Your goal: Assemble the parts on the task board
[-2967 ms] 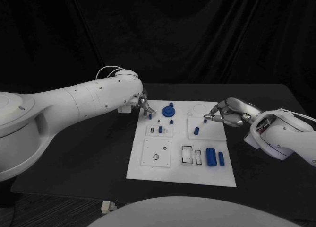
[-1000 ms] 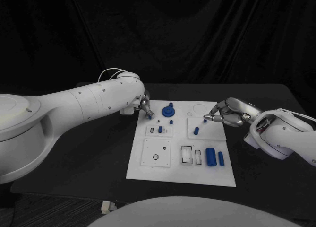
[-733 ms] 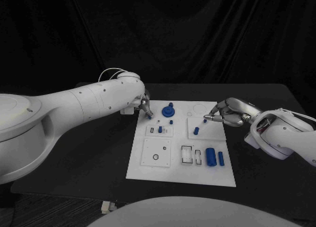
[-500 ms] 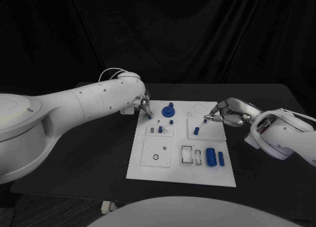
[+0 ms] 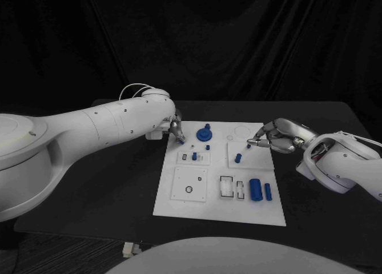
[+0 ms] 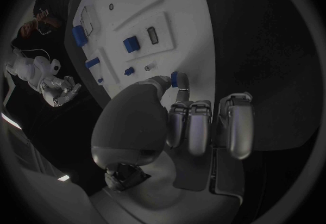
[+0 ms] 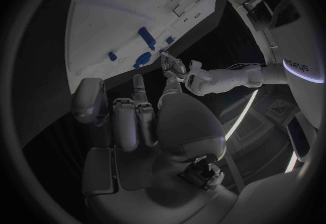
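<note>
The white task board (image 5: 203,197) lies mid-table. My left hand (image 5: 172,128) hovers at its far left corner and pinches a small blue part (image 6: 174,78) between thumb and a fingertip. A blue gear with a peg (image 5: 204,135) stands just beside it on the board. My right hand (image 5: 273,137) sits at the board's far right edge with its fingers curled in, and the right wrist view shows nothing in them. Their tips hang just over a small blue peg (image 5: 248,146); whether they touch it is unclear. A longer blue peg (image 5: 237,158) stands nearby.
One small blue peg stands in the left middle block. A large blue cylinder and a thinner one lie near the front right, beside open rectangular slots (image 5: 227,186). A square plate with a ring (image 5: 189,189) sits front left. Black table surrounds the board.
The left hand has shifted only slightly at the board's far left corner, still pinching its blue part. The right hand has stayed in place.
</note>
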Controlling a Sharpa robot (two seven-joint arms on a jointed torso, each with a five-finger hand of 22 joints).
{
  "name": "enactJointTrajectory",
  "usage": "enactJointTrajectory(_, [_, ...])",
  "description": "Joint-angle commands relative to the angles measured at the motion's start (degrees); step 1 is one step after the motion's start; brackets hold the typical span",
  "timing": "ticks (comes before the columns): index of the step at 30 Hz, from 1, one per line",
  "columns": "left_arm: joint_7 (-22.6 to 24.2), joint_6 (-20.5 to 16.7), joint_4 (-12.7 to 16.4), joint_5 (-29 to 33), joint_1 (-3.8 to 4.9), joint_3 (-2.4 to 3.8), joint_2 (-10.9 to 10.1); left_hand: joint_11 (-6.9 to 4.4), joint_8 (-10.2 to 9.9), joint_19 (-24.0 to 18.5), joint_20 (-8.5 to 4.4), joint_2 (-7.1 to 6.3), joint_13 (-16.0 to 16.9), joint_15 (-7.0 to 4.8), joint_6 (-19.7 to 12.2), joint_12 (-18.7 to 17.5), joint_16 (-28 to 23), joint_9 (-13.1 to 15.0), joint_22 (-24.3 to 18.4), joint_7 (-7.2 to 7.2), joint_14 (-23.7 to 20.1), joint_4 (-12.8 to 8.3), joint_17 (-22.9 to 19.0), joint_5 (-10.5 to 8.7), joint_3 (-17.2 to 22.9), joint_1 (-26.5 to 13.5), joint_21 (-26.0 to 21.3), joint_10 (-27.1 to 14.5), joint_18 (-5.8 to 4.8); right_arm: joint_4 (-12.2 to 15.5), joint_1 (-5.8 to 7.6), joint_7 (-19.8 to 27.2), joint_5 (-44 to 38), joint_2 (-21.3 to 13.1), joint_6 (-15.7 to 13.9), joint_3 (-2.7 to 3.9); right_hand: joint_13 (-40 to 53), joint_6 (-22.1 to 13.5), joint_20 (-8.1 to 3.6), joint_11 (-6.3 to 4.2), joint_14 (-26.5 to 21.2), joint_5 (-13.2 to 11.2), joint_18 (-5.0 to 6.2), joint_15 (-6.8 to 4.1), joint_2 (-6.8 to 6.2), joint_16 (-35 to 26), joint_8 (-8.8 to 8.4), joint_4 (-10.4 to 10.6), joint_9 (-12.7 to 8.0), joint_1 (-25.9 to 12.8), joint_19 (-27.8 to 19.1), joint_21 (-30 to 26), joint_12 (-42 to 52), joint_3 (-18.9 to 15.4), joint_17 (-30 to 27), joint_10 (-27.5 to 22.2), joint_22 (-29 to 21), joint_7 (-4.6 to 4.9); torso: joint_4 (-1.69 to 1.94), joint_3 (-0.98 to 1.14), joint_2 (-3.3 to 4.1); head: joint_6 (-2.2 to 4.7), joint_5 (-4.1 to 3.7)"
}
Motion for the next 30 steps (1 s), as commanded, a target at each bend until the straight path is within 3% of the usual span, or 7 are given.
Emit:
enactJointTrajectory(1, [0.47, -2.29, 0.90, 0.08, -0.09, 0.04, -0.22, 0.12, 0.55, 2.73, -0.07, -0.75, 15.06, -0.35, 0.39, -0.03, 0.15, 0.31, 12.81, 0.01, 5.96, -6.24, 15.10, 0.21, 6.86, 0.06, -0.13, 5.85, 0.48, -0.01, -0.13, -0.68, -0.14, 0.01, 0.17, 0.03, 13.38, 0.00, -0.02, -0.35, 3.67, 0.07, 0.26, -0.39, 0.15, -0.17, 0.27, 0.04, 0.05, -0.46, 0.02, -0.13, -0.22, -0.26, 5.30, 4.99, 6.23, -0.32, 0.01, 0.01, -0.02, 0.00, 0.09])
enactJointTrajectory(10, [0.31, -4.32, 2.82, 0.08, -0.08, 0.04, -1.45, 0.14, 0.89, 2.73, -0.08, -1.10, 15.06, -0.35, 0.55, -0.03, 0.15, 0.52, 12.81, 0.07, 5.96, -7.47, 15.10, 0.29, 8.34, -0.18, -0.14, 5.85, 0.48, -0.04, -0.13, -0.82, -0.14, -0.01, 0.20, 0.03, 13.38, 0.00, -0.02, -0.35, 3.67, 0.07, 0.26, -0.39, 0.15, -0.17, 0.27, 0.04, 0.05, -0.46, 0.02, -0.13, -0.22, -0.26, 5.30, 4.99, 6.23, -0.32, 0.00, 0.00, 0.00, 0.00, 0.02])
enactJointTrajectory(17, [-1.07, -5.65, 6.47, 0.09, 0.23, 0.05, -3.98, 0.14, 1.03, 2.74, -0.09, -1.29, 14.92, -0.37, 0.60, -0.23, 0.15, 0.59, 12.81, 0.10, 5.96, -8.15, 15.10, 0.38, 9.14, -0.36, -0.14, 5.74, 0.48, -0.05, -0.13, -0.97, -0.14, -0.24, 0.26, 0.03, 13.30, -0.02, -0.02, -0.35, 3.65, 0.08, 0.28, -0.39, 0.21, -0.21, 0.26, 0.03, 0.06, -0.43, -0.01, -0.25, -0.27, -0.27, 5.22, 4.93, 6.20, -0.32, 0.00, 0.00, 0.00, 0.00, -0.16])
enactJointTrajectory(22, [-2.35, -5.70, 9.87, 0.09, 1.18, 0.05, -5.99, 0.18, 0.94, 2.72, -0.10, -1.46, 14.47, -0.36, 0.66, -0.84, 0.15, 0.28, 12.79, 0.13, 5.96, -8.76, 15.10, -0.82, 9.83, -0.89, -0.21, 5.41, 0.49, -0.05, -0.14, -1.11, -0.14, -0.38, 0.30, 0.03, 13.30, -0.02, -0.02, -0.35, 3.65, 0.08, 0.28, -0.39, 0.21, -0.21, 0.26, 0.03, 0.06, -0.43, -0.01, -0.25, -0.27, -0.27, 5.22, 4.93, 6.20, -0.32, 0.00, 0.00, 0.00, 0.00, -0.22])
enactJointTrajectory(30, [-5.43, -2.36, 16.23, 3.41, 3.12, 0.05, -9.02, 0.18, 0.71, 2.65, -0.09, -1.42, 13.78, -0.34, 0.77, -1.78, 0.15, -0.24, 12.74, 0.15, 5.96, -9.17, 15.10, -1.39, 10.25, -1.28, -0.36, 4.90, 0.52, -0.11, -0.16, -1.26, -0.14, -0.41, 0.44, 0.03, 13.26, -0.04, -0.02, -0.35, 3.63, 0.09, 0.29, -0.39, 0.27, -0.26, 0.25, 0.02, 0.06, -0.38, -0.02, -0.32, -0.30, -0.27, 5.13, 4.89, 6.19, -0.31, 0.00, 0.01, 0.00, 0.00, -0.07])
